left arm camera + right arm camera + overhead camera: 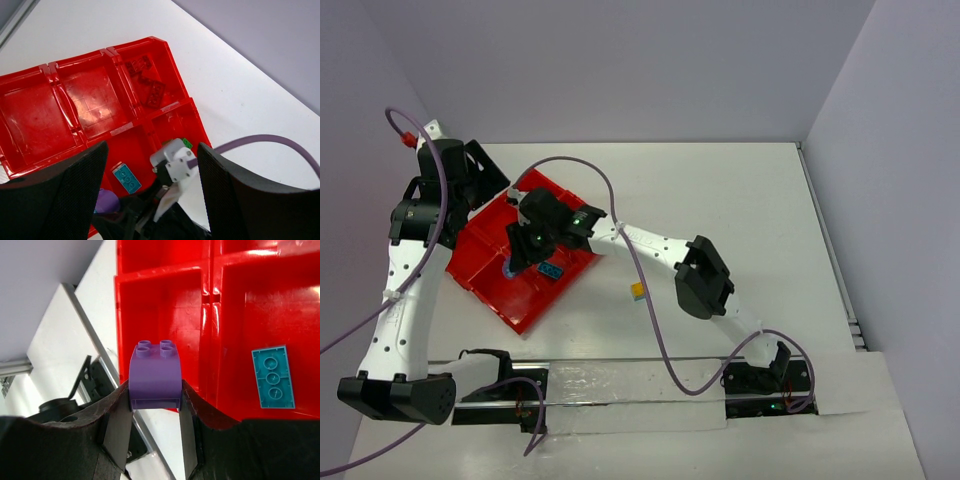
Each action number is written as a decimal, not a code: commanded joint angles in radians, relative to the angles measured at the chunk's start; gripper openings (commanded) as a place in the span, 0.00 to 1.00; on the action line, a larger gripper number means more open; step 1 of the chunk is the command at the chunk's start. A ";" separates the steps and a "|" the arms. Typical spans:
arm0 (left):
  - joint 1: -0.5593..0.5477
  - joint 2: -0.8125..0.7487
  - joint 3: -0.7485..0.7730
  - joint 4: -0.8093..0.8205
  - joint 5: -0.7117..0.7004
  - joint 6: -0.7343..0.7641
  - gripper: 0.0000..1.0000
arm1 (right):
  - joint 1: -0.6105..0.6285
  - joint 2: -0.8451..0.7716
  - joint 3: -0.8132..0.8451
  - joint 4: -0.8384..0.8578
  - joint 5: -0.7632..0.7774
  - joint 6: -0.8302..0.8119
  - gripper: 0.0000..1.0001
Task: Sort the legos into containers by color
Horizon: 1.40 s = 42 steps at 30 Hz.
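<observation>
The red tray (485, 270) lies left of centre, with square compartments. My right gripper (523, 250) hangs over its near part, shut on a purple studded brick (155, 372), which is held up clear of the tray (165, 300). A teal brick (273, 377) lies flat in the neighbouring compartment and also shows in the top view (551, 271). My left gripper (478, 182) is open and empty above the tray's far side (30, 115). Its view shows dark red bricks (147, 82), a green brick (187, 143) and the teal brick (126, 178).
A small yellow brick (637, 291) lies on the white table right of the tray. The right arm's purple cable (620, 230) arches over the tray's right corner. A metal rail (620, 385) runs along the near edge.
</observation>
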 commanded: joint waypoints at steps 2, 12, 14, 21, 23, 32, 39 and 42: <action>0.009 -0.014 -0.012 0.044 0.018 -0.009 0.79 | 0.021 0.042 0.095 -0.021 -0.003 -0.005 0.18; 0.009 -0.018 -0.008 0.037 0.014 -0.010 0.79 | 0.020 0.014 0.126 -0.026 0.020 -0.002 0.84; 0.009 -0.016 -0.006 0.038 0.017 -0.010 0.79 | 0.015 -0.031 0.099 -0.029 0.053 -0.009 0.84; 0.009 -0.008 0.013 0.032 0.029 -0.003 0.79 | -0.049 -0.367 -0.250 0.061 0.218 -0.010 0.81; 0.009 -0.006 0.008 0.035 0.035 0.000 0.79 | -0.088 -0.507 -0.437 0.098 0.273 0.001 0.81; 0.007 0.005 -0.032 0.072 0.091 -0.003 0.79 | -0.219 -0.964 -1.104 0.058 0.427 0.100 0.81; 0.006 0.028 -0.038 0.072 0.127 0.007 0.79 | -0.204 -0.963 -1.278 0.098 0.415 0.150 0.84; 0.006 0.034 -0.046 0.070 0.135 0.014 0.79 | -0.175 -0.927 -1.247 0.096 0.431 0.114 0.86</action>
